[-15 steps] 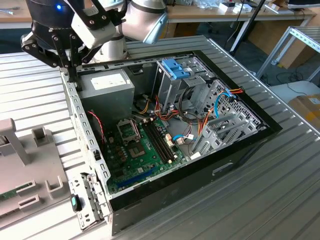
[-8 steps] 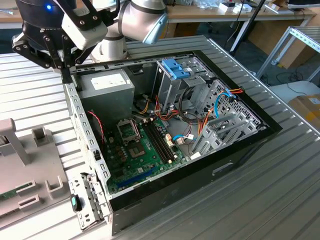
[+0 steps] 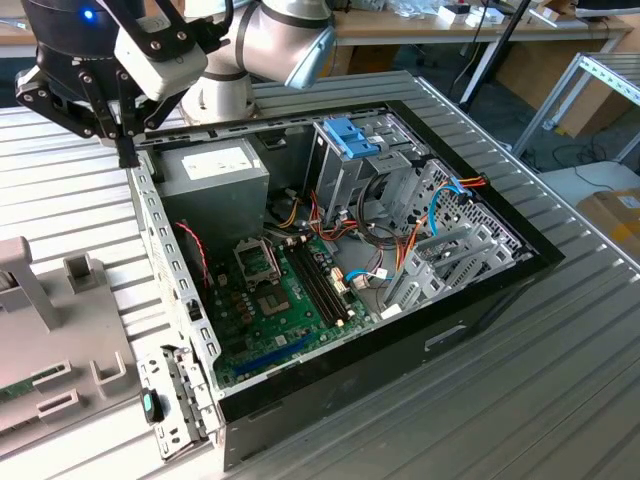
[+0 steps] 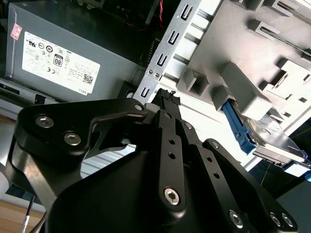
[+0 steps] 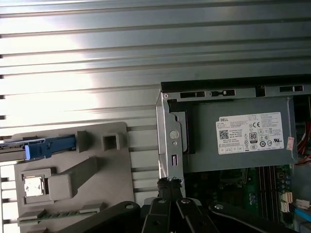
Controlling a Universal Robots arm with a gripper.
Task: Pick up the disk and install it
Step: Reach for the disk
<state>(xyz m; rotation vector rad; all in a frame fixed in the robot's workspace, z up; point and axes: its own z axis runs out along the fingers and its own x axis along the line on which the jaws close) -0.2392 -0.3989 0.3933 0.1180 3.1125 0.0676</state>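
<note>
One disk [image 4: 265, 138] on one grey fixture [image 4: 243, 43]; one closed pincer [image 4: 167, 97] apart.

The disk [image 4: 272, 137] is shown silvery in a blue carrier. The tool [image 4: 167, 97] is coloured black, the power supply [image 3: 215, 175] grey with a white label, the motherboard [image 3: 280, 300] green; the surface [image 3: 560, 380] is ribbed pale grey.

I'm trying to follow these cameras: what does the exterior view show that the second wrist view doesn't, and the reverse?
Exterior view: the motherboard, the drive cage with its blue bracket, and loose cables. Second wrist view: the disk in its blue frame, lying at the edge of the grey holder. Both: the power supply, the grey holder and the closed gripper.
</note>
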